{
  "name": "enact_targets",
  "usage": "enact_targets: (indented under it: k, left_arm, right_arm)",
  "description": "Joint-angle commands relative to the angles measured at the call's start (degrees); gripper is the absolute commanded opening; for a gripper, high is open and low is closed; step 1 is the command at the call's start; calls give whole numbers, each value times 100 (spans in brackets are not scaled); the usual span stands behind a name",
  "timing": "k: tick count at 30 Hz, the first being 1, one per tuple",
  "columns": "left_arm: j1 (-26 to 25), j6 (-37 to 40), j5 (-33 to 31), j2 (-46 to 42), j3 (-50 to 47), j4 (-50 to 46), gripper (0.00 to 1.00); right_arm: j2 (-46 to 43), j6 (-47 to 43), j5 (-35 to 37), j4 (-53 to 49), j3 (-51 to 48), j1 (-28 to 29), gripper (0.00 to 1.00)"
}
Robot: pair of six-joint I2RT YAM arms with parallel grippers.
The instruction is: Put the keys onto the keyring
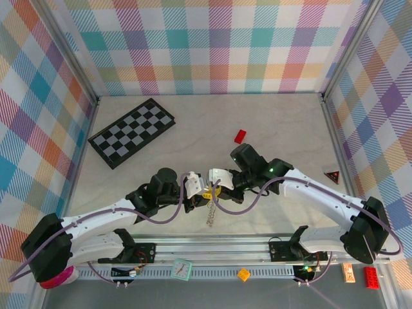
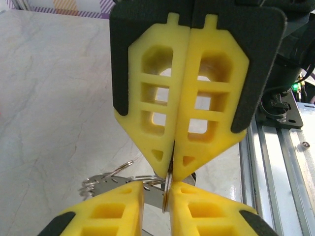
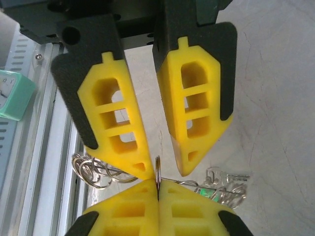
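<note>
Above pale table (image 1: 270,122), arms (image 1: 116,215) (image 1: 322,193) elbows-out: right claw (image 3: 157,189) tight on keyring (image 3: 158,166), left claw (image 2: 157,189) ajar.

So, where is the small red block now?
In the top view the red block lies on the table, right of centre, just beyond the right arm and right of the chequerboard.

The chequerboard (image 1: 132,132) lies far left, the small block (image 1: 240,136) to its right, the keyring (image 1: 210,211) nearer.
</note>
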Motion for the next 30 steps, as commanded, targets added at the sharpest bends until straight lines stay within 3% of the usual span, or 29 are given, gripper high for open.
enact_targets:
  k: [1,7,8,10,12,18,30]
  left_arm:
    - [-23,66,118,39,201,16,13]
    - [-24,110,153,8,187,-51,0]
    - [-26,114,145,1,170,-34,0]
    - [-21,103,116,-35,110,54,0]
    - [-23,78,79,-45,41,208,0]
    - [-25,22,-26,-45,-199,764,0]
    - [-20,-13,-286,-42,-332,1157,0]
  right_arm:
    - [54,-183,-204,-30,226,94,0]
    - [-164,51,-274,257,39,88,0]
    - [-252,160,-205,356,-38,74,7]
    - [-482,399,-52,585,-278,4,32]
    - [-710,532,172,761,-529,-28,41]
    - [-1144,1136,645,844,-928,-45,42]
    - [-974,3421,596,1098,-821,-41,41]
